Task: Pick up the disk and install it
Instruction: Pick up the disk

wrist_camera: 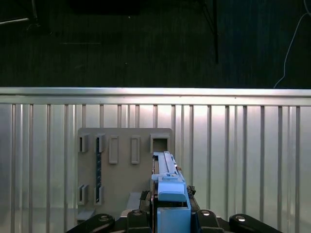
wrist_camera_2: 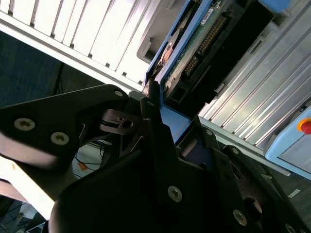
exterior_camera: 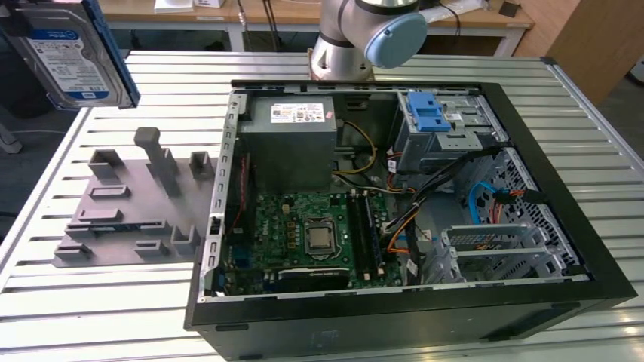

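Note:
The disk (exterior_camera: pixel 72 54), a silver hard drive with a blue-and-white label in a blue carrier, hangs high above the table at the exterior view's far left, over the grey holder plate (exterior_camera: pixel 131 204). In the second wrist view my gripper (wrist_camera_2: pixel 154 99) is shut on the disk (wrist_camera_2: pixel 204 43), and a dark finger (wrist_camera_2: pixel 151 116) presses against its blue carrier edge. The first wrist view shows the disk (wrist_camera: pixel 167 182) edge-on, sticking out of the gripper (wrist_camera: pixel 170 216) above the holder plate (wrist_camera: pixel 124 167).
An open computer case (exterior_camera: pixel 403 320) lies on the slatted metal table (exterior_camera: pixel 111 317), at the exterior view's right. Inside are a grey metal box (exterior_camera: pixel 292 143), a green motherboard (exterior_camera: pixel 302 234) and a drive cage with a blue latch (exterior_camera: pixel 435 117). The arm's base (exterior_camera: pixel 348 45) stands behind the case.

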Available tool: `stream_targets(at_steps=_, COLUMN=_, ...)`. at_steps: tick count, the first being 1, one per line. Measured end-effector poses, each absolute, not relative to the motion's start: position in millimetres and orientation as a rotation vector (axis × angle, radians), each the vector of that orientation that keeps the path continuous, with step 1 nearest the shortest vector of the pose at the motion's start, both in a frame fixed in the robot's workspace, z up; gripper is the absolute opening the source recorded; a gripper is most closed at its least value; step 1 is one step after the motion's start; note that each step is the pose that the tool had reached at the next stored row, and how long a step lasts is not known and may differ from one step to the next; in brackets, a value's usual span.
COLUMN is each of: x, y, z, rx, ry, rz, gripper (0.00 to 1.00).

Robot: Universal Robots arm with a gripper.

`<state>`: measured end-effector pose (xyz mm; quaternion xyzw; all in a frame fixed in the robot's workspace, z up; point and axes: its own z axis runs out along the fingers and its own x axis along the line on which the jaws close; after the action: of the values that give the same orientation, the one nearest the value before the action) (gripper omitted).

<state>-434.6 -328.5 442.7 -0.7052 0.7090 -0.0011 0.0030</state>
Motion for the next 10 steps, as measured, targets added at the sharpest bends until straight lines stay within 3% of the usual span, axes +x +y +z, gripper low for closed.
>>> stream_targets(at_steps=10, x=-435, y=-328, z=467, rx=-2.210, ry=2.222, rz=-0.002, gripper=0.36)
